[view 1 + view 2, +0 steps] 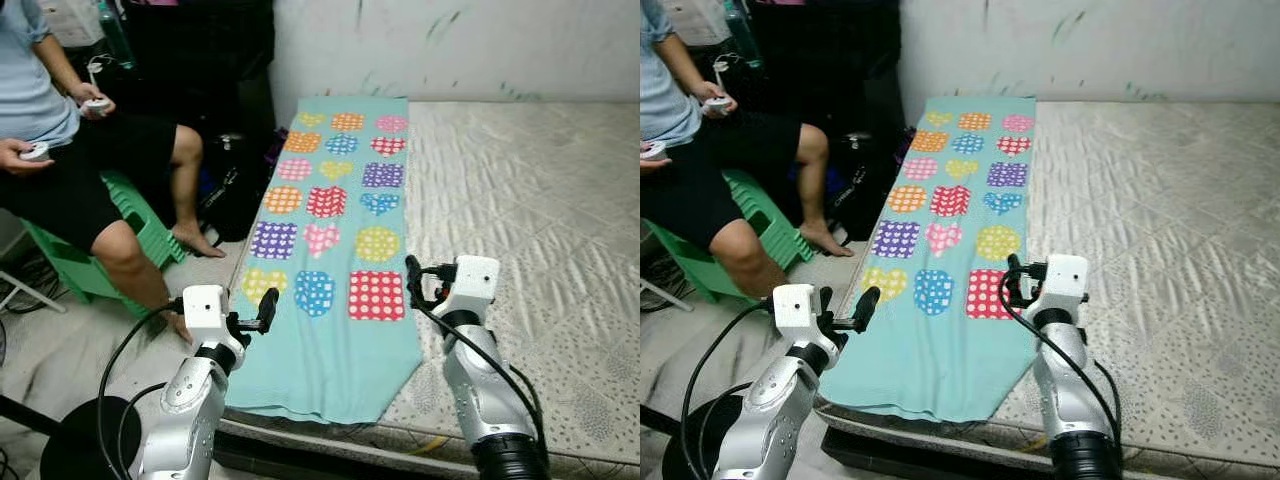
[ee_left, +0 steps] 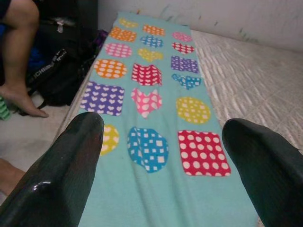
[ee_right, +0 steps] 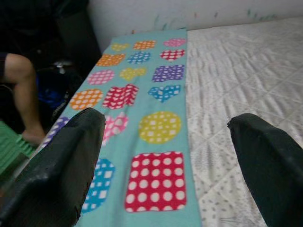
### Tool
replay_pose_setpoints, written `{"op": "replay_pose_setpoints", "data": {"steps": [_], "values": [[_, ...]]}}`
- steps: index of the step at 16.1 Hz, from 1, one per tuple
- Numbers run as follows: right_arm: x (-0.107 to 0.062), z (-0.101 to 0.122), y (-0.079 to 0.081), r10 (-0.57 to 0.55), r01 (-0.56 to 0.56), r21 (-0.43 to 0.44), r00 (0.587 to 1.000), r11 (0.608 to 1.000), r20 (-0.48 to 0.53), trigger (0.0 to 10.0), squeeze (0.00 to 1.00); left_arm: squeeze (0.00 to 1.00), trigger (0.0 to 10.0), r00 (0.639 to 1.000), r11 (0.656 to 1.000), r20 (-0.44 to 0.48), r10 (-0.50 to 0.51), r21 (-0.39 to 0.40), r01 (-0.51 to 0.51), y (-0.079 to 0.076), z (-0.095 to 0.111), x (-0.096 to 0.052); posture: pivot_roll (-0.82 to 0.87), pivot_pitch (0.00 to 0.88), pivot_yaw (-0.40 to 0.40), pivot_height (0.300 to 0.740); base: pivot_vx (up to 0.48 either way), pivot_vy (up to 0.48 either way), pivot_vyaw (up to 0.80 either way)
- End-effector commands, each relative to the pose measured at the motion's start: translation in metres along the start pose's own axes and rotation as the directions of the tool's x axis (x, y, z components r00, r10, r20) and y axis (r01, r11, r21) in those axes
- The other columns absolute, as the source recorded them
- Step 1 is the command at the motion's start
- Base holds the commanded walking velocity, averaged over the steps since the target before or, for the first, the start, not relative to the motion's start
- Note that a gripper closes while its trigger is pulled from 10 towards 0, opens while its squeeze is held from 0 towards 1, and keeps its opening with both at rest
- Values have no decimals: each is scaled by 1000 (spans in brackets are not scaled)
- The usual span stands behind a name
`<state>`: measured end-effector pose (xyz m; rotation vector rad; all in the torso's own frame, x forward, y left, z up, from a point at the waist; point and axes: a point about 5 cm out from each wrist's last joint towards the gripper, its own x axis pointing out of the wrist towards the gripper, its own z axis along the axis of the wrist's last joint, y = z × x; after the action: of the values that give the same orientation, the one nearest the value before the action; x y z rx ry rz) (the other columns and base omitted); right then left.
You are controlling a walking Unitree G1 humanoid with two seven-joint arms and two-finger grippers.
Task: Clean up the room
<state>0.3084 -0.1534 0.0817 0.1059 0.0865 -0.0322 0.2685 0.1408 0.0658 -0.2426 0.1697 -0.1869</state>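
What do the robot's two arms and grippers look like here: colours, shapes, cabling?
Both arms are rounded silver segments, each topped by a white boxy wrist block. The left gripper and right gripper each have two long, glossy black fingers with rounded tips. Black cables loop loosely along each arm from the wrist block down.

A bare quilted off-white mattress [image 1: 520, 210] fills the room's right side, its far edge against a white wall streaked with faint green marks [image 1: 450, 40]. Left of the mattress lies pale floor [image 1: 60, 350], where stacked green plastic stools [image 1: 140, 230] stand beside a black bag [image 1: 232, 185] near the mattress's edge.
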Motion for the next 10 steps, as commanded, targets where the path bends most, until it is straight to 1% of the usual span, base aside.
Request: {"op": "replay_pose_setpoints", "data": {"steps": [1,6,9,10], "values": [[1,-1,5,24,-24,-3,1000,1000,-5,10000,0,0,10000,1000,1000,6,3,8,-3,3,2,-2,-98,0,95,740,0,0,0],[-1,-2,5,29,-29,-3,1000,1000,-9,10000,0,0,10000,1000,1000,4,5,6,-5,3,2,-2,-100,0,95,677,0,0,0],[-1,-2,5,34,-34,-1,999,999,-8,10000,0,0,10000,1000,1000,0,10,3,-10,3,1,-3,-100,0,93,649,0,0,0],[-1,-2,5,35,-35,-1,999,999,-8,10000,0,0,10000,1000,1000,-1,11,0,-11,3,1,-3,-100,0,93,649,0,0,0]]}}
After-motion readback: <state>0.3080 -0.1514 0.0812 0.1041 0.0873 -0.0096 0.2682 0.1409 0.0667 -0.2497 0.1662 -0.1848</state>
